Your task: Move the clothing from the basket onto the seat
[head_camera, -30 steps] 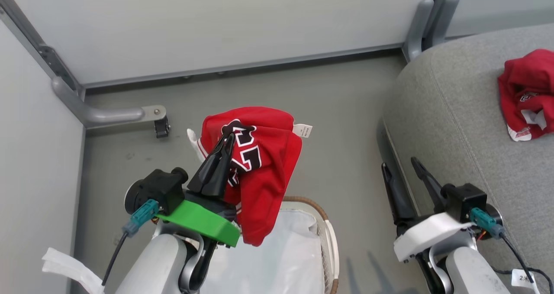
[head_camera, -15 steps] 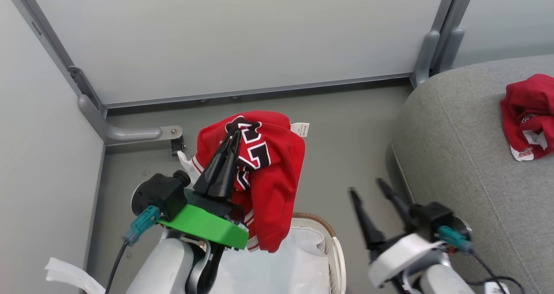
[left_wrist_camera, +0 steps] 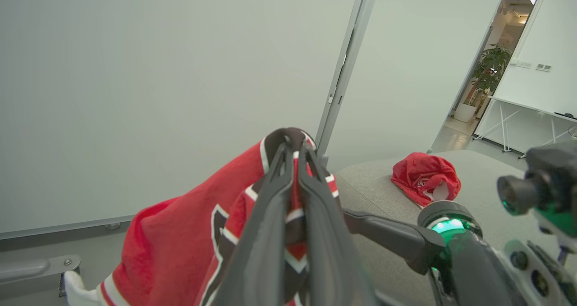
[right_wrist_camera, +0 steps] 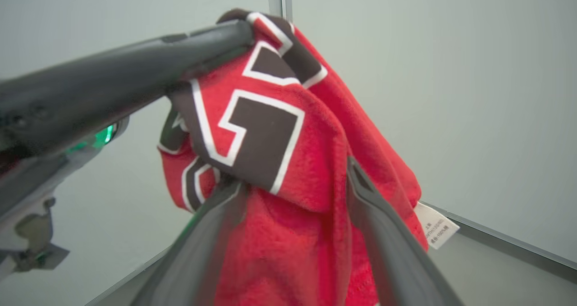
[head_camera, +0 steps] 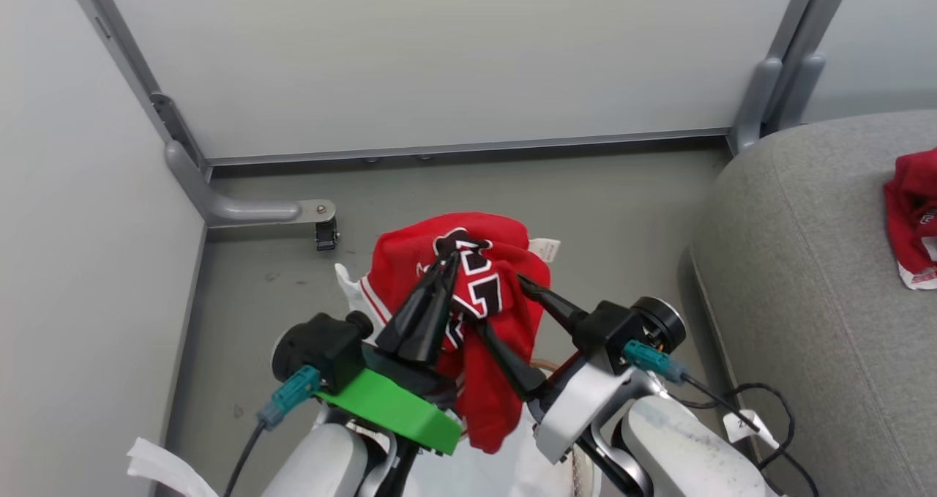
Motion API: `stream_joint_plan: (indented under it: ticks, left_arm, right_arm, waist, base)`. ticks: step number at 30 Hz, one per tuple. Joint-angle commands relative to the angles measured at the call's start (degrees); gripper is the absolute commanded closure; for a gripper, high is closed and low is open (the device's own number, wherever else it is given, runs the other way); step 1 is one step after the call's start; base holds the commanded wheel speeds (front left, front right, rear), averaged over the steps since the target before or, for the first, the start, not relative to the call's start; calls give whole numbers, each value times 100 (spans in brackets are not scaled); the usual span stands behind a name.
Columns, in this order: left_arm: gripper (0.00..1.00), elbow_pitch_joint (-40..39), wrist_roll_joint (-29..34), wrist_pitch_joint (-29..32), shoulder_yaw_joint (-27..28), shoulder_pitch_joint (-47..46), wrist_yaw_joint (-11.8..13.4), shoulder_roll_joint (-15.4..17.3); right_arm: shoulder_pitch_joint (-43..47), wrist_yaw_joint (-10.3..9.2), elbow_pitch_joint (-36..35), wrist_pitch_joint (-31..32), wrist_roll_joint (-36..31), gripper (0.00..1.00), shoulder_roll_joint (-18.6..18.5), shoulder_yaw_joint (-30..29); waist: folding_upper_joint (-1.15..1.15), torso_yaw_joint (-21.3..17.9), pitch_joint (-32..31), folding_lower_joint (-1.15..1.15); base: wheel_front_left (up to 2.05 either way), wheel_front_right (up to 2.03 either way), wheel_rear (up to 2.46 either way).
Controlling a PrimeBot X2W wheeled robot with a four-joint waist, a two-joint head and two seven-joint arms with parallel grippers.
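Jersey (head_camera: 505, 263) is hanging in the air, pinched in the clenched left gripper (head_camera: 448, 261); right gripper (head_camera: 499, 301), jaws spread wide, is now straddling the cloth, having swung in from beside the seat (head_camera: 790, 263); second red garment (head_camera: 915, 211) is lying on seat.

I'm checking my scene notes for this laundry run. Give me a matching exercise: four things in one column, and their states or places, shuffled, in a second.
Things:
1. left gripper
2. right gripper
3. jersey
4. second red garment

States or places:
A. open
B. lying on the seat
C. shut on red cloth
D. hanging in the air, off the floor

Pairs: 1-C, 2-A, 3-D, 4-B
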Motion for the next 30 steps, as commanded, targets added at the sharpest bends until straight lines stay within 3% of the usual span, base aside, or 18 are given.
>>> stream_joint_plan:
  ticks: [1, 2, 3, 4, 10, 11, 12, 13, 19, 30]
  left_arm:
    - [100, -1, -60, -3, -41, -16, 8, 4]
    - [100, 1, -84, -3, -91, -27, 8, -3]
    - [100, 10, -97, -3, -181, -60, 8, -20]
    - [100, 16, -116, -3, -226, -76, 8, -24]
    - [100, 19, -13, -3, -181, -32, 8, -13]
    - [92, 11, 2, -4, -143, -18, 8, -13]
    - [53, -7, 38, -6, -87, 5, 8, -15]
    - [0, -13, 67, -16, -58, 22, 8, -13]
    - [0, -25, 230, 0, 85, 119, 8, 10]
    - [0, 25, 265, 0, 148, 54, 8, 94]
  right_arm:
    - [-54, -8, 90, -27, 137, 0, -30, -55]
    - [-94, -8, 126, -27, 181, 0, -28, -95]
    - [-116, -8, 223, -27, 333, 81, -19, -94]
    - [-126, -8, 246, -27, 395, 100, -23, -113]
    - [62, -8, 279, -26, 572, 100, -30, -284]
    - [98, -8, 271, -21, 569, 100, -38, -333]
    - [138, -9, 258, -17, 567, 100, -47, -403]
    - [171, -10, 246, -14, 569, 100, -53, -465]
    - [378, -8, 58, -17, 558, 100, -16, -761]
    - [707, -8, -193, -21, 440, 100, -21, -1207]
  waist:
    - [0, 101, -6, 0]
    - [0, 137, -8, 0]
    - [0, 213, -3, 0]
    - [0, 253, 3, 0]
    - [0, 293, 34, 0]
    - [0, 272, 41, 0]
    - [0, 227, 55, 0]
    - [0, 186, 63, 0]
    - [0, -296, 151, 0]
    - [0, -1668, 449, 0]
  base:
    - [0, 0, 0]
    - [0, 0, 0]
    - [0, 0, 0]
    - [0, 0, 0]
    - [0, 0, 0]
    - [0, 0, 0]
    - [0, 0, 0]
    - [0, 0, 0]
    - [0, 0, 0]
    - [0, 0, 0]
